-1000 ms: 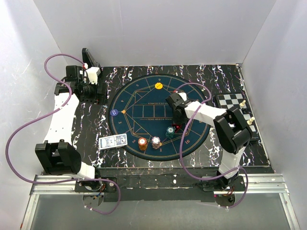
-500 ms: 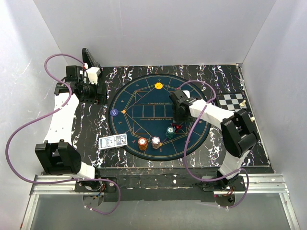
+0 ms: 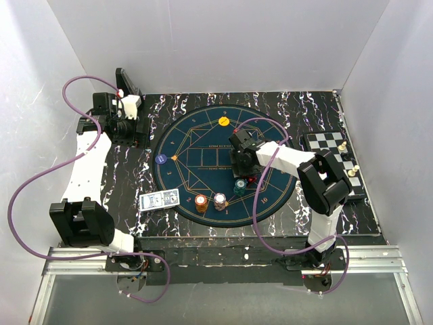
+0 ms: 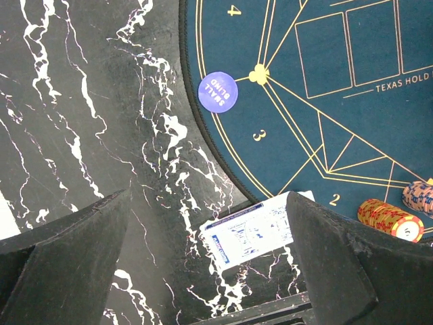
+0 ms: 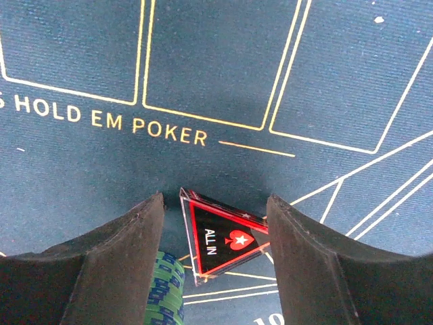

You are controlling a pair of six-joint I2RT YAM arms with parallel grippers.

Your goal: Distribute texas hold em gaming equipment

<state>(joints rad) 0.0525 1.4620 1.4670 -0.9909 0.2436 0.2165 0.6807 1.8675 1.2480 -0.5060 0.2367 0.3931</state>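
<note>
A red-black triangular "ALL IN" marker (image 5: 226, 240) lies on the blue poker mat (image 3: 203, 145), and in the top view it (image 3: 250, 179) shows just right of the teal chip stack (image 3: 239, 185). My right gripper (image 5: 215, 203) is open and low over the mat, its fingers on either side of the marker, with the teal stack (image 5: 162, 291) by the left finger. Orange (image 3: 201, 202) and white (image 3: 220, 200) chip stacks stand near the mat's front edge. A blue-white card deck (image 3: 160, 199) lies left of them. My left gripper (image 4: 208, 203) is open and empty, high above the bare table left of the mat.
A blue small-blind button (image 3: 161, 160) and a yellow button (image 3: 224, 122) lie on the mat. A chessboard with pieces (image 3: 331, 145) sits at the right edge. A black upright stand (image 3: 127, 82) is at the back left, close to my left gripper (image 3: 128, 128).
My right gripper has shifted a little left and back over the marker; its elbow swung. The marker, chips and deck have not moved. The left arm is still.
</note>
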